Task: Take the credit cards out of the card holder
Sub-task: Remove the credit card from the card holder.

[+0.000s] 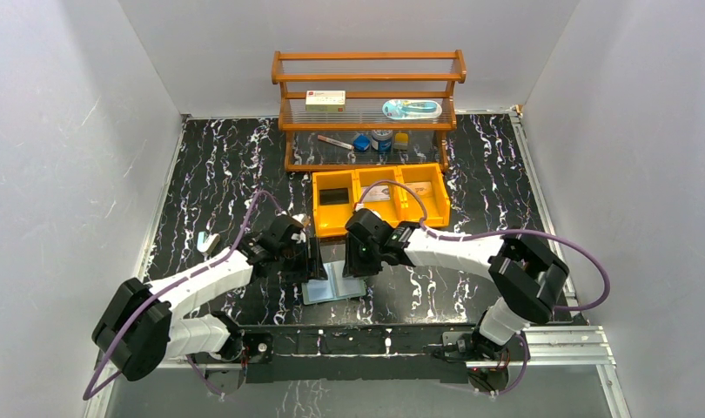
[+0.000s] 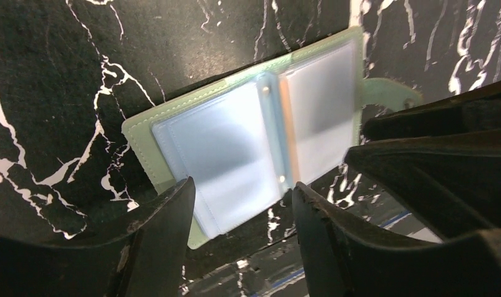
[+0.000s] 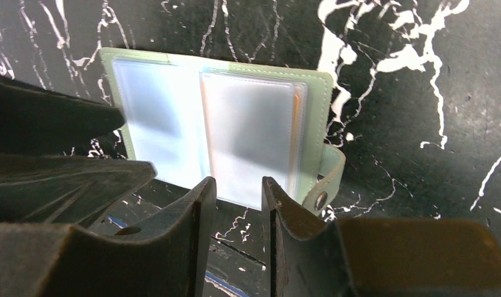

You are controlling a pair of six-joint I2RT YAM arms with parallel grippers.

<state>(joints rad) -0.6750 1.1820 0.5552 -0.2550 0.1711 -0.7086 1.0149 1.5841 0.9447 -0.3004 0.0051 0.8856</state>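
The sage-green card holder lies open and flat on the black marble table, between the two grippers. It shows in the left wrist view and the right wrist view, with its snap tab sticking out sideways. Frosted pale blue sleeves cover the credit cards. Only a thin orange card edge shows, also in the right wrist view. My left gripper is open and empty, just above the holder's near edge. My right gripper is open by a narrower gap and empty, over the near edge.
An orange three-compartment bin stands just behind the grippers, with a dark item in its left compartment. A wooden shelf at the back holds a white box with a red label and small items. A small pale object lies at the left.
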